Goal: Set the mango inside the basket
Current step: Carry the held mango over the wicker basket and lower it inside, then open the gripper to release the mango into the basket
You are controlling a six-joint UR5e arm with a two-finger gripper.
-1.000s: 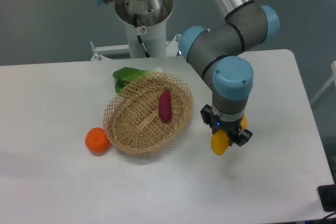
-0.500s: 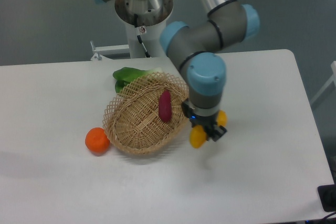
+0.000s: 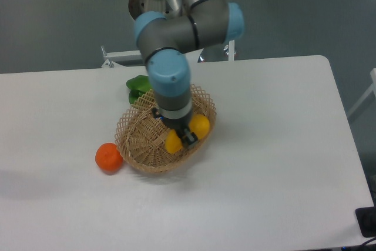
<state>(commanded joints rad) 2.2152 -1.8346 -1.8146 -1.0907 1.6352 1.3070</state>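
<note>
The tool [image 3: 187, 135] grips the mango [image 3: 200, 126] over the basket [image 3: 136, 139].

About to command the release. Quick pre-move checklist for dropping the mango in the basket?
1. mango gripped by gripper: ok, jaws closed across its middle.
2. Mango over basket interior, inside the rim: ok.
3. Mango resting on the basket floor: not yet, still held above it.
4. Landing spot free of other contents: cannot tell, the arm hides the basket centre.
5. orange fruit clear of basket and arm: ok, on the table at the left.
6. leafy green out of the way: ok, behind the rim.
</note>
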